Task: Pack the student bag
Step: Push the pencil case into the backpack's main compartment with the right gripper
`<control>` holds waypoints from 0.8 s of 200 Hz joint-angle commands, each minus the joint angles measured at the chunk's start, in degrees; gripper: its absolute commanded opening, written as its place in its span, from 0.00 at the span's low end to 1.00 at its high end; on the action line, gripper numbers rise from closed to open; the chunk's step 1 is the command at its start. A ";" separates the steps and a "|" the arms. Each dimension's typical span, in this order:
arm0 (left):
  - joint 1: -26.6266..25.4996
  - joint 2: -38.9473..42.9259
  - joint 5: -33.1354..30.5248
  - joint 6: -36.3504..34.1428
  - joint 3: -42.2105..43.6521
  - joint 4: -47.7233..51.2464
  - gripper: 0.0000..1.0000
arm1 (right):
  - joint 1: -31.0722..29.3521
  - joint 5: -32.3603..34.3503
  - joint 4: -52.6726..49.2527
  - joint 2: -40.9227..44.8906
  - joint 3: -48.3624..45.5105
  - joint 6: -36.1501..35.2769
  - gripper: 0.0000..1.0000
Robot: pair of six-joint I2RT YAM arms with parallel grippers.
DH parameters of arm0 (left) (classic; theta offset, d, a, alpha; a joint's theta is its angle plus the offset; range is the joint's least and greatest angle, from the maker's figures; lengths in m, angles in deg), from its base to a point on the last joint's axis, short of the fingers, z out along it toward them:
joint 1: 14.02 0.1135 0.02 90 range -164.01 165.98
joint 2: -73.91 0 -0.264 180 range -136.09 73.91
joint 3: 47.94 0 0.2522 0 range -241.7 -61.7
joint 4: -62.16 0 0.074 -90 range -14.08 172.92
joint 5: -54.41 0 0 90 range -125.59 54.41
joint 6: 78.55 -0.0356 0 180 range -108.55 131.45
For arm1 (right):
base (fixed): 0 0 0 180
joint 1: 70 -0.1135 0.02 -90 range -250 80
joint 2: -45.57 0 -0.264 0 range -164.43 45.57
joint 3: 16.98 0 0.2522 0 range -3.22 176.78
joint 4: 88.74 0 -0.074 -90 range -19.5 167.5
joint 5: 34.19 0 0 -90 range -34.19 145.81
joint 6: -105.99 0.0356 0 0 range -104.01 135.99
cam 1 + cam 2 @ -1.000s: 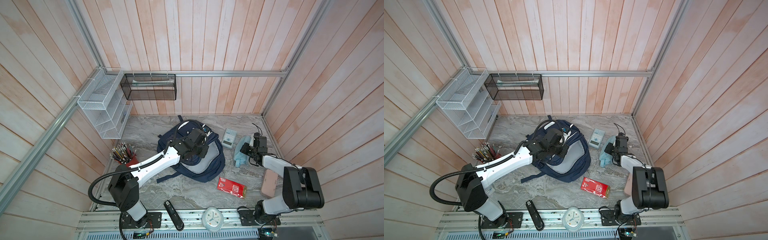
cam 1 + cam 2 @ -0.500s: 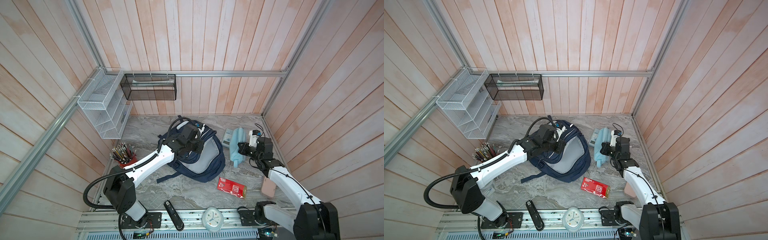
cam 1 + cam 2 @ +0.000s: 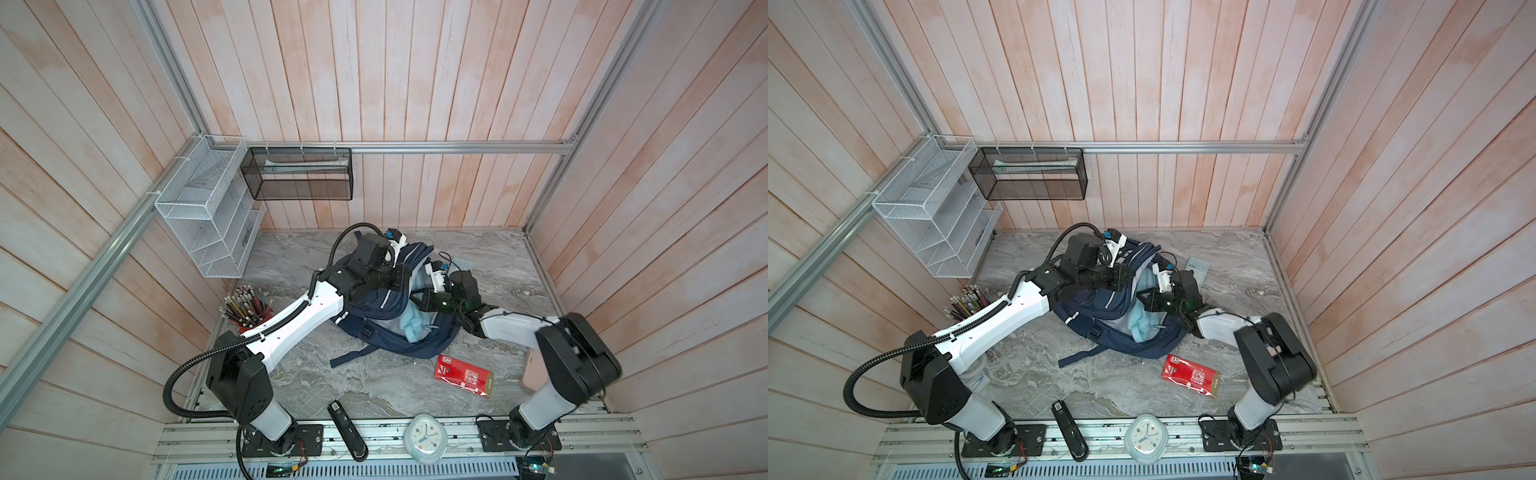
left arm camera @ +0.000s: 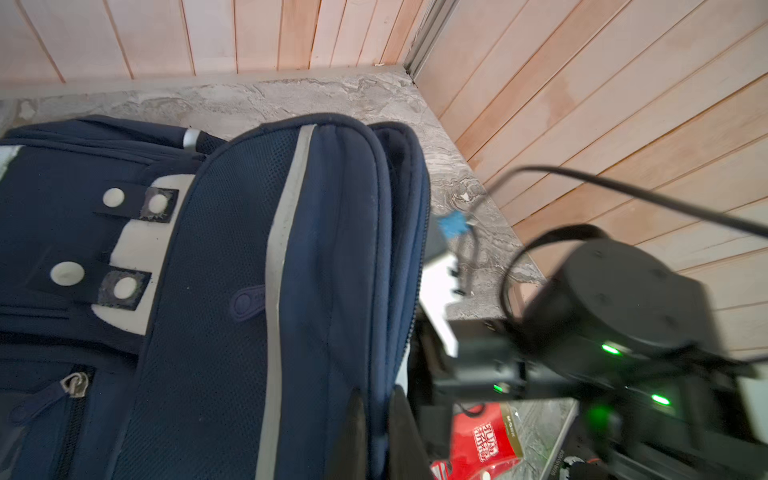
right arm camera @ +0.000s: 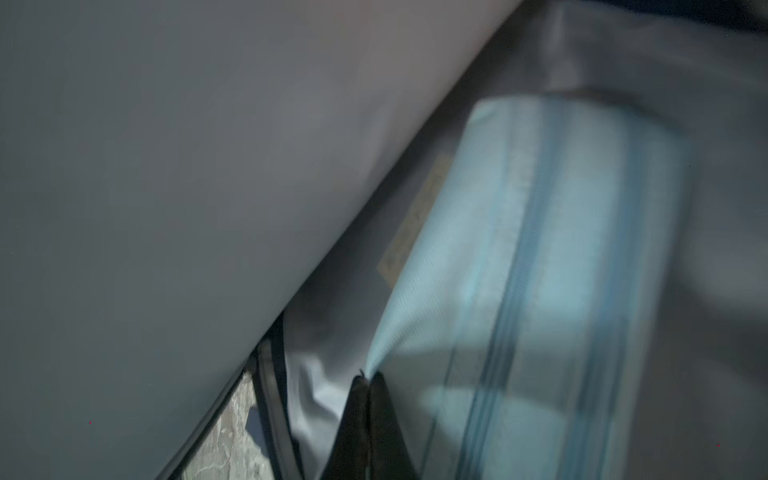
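Observation:
The student bag [image 3: 390, 347] [image 3: 1121, 347], a navy backpack, lies in the middle of the marble floor in both top views. My left gripper [image 3: 401, 276] [image 3: 1125, 277] [image 4: 376, 392] is shut on the navy rim of the bag's [image 4: 232, 270] opening and holds it raised. My right gripper [image 3: 417, 300] [image 3: 1144, 301] [image 5: 368, 376] reaches into that opening. It is shut on a corner of a light-blue pouch [image 3: 413, 322] [image 3: 1140, 322] [image 5: 540, 249], which lies against the grey lining [image 5: 166, 166].
A red packet [image 3: 464, 376] lies in front of the bag, a calculator [image 3: 461, 262] behind my right arm. A pencil cup [image 3: 245, 307] stands at the left. A black stapler [image 3: 347, 430] and a clock [image 3: 424, 437] sit at the front rail. Wire racks [image 3: 208, 216] hang at the back left.
My right gripper has carried the light-blue pouch leftward from beside the bag into its opening. My left gripper has moved back a little, lifting the bag's rim.

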 commanded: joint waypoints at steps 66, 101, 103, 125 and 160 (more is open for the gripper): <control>2.69 6.32 5.19 1.56 4.48 -9.19 0.00 | -9.73 18.69 36.52 -22.05 16.54 6.23 0.06; 5.19 7.15 5.52 2.10 9.93 -12.15 0.00 | -9.52 19.40 31.74 -13.44 7.29 3.34 0.51; 5.34 7.09 5.47 2.10 10.22 -12.34 0.00 | -9.52 19.33 31.24 -12.72 6.64 2.97 0.52; 5.65 6.17 4.72 2.09 12.75 -13.84 0.00 | -9.15 19.63 24.87 -6.16 1.70 0.52 0.57; 5.74 5.50 3.38 2.01 16.05 -15.31 0.00 | -8.90 16.55 16.13 1.24 -4.84 -2.04 0.60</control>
